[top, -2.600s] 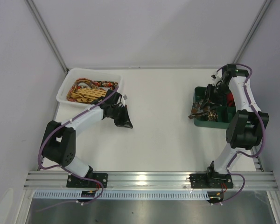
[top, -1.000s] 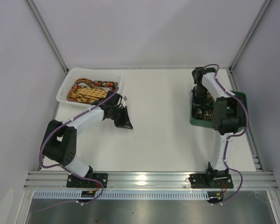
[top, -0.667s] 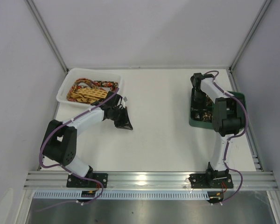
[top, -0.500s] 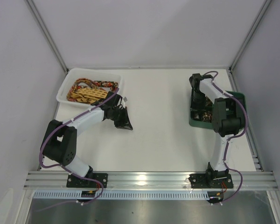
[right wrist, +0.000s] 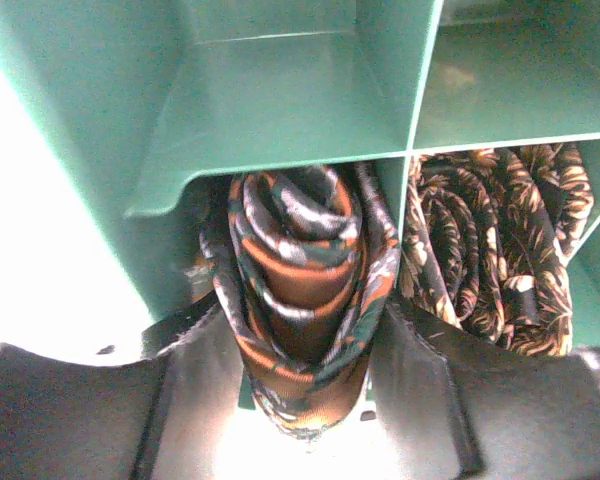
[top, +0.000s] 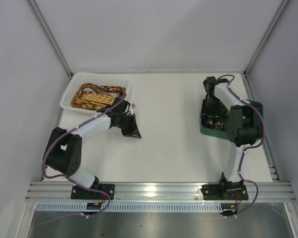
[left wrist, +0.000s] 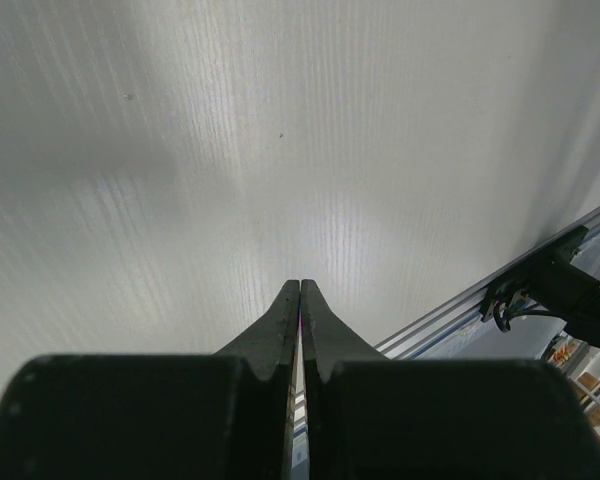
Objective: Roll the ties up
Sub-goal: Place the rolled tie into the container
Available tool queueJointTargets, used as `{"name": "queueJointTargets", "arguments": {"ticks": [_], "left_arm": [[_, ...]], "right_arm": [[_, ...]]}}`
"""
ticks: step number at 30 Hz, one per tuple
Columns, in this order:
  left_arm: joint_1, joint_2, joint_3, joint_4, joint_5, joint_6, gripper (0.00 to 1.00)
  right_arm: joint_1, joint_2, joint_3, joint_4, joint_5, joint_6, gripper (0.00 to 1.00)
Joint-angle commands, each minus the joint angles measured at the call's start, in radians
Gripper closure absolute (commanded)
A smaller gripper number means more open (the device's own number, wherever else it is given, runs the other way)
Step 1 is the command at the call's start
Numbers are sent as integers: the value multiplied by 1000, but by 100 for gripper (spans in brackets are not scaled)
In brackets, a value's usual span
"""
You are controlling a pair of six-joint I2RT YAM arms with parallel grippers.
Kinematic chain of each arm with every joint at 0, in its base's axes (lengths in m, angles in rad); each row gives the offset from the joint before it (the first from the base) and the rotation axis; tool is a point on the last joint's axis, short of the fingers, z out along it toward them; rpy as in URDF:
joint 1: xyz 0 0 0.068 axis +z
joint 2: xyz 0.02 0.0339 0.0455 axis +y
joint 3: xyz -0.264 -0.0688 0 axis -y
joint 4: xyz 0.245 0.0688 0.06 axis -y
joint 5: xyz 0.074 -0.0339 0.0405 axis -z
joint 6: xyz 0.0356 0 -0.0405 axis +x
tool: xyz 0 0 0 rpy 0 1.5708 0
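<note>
The green box point(top: 206, 130) stands on the white desk point(top: 174, 144), and it is divided by thin walls into compartments. In its compartment nearest the box's left wall sits a rolled tie point(right wrist: 300, 260), a tight upright coil of dark green fabric with orange bands and pale grey marks, its spiral end facing the right wrist camera. The right gripper point(right wrist: 298, 315) reaches into the box with one of the jaws on each side of this coil. They lie close against the fabric, but I cannot tell if they press it or only stand beside it. In the compartment just to the right of it, behind one thin wall, lies a second rolled tie point(right wrist: 490, 250), brown with a small tan leaf pattern. Well apart from the green box, across the desk to its left, the left gripper point(left wrist: 300, 285) has its jaws together and holds nothing. Beyond it, farther from the box, a white tray point(top: 69, 96) holds loose ties point(top: 97, 98), one yellow lattice and one red floral.
</note>
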Motion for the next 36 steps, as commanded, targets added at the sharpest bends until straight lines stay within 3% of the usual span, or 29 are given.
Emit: {"name": "queueJointTargets", "arguments": {"ticks": [1, 15, 25, 34, 36], "left_arm": [[-6, -31, 2, 14, 5, -3, 94], [-6, -25, 12, 11, 8, -2, 94], [-12, -22, 13, 16, 8, -6, 94], [-15, -29, 10, 11, 8, -5, 94], [-15, -29, 10, 11, 8, -5, 94]], "right_arm": [[4, -37, 10, -10, 24, 4, 42], [7, -123, -12, -41, 32, 8, 29], [5, -191, -24, -52, 15, 14, 27], [8, -189, -24, -21, -8, 20, 35], [10, -180, -30, -7, -28, 19, 50]]}}
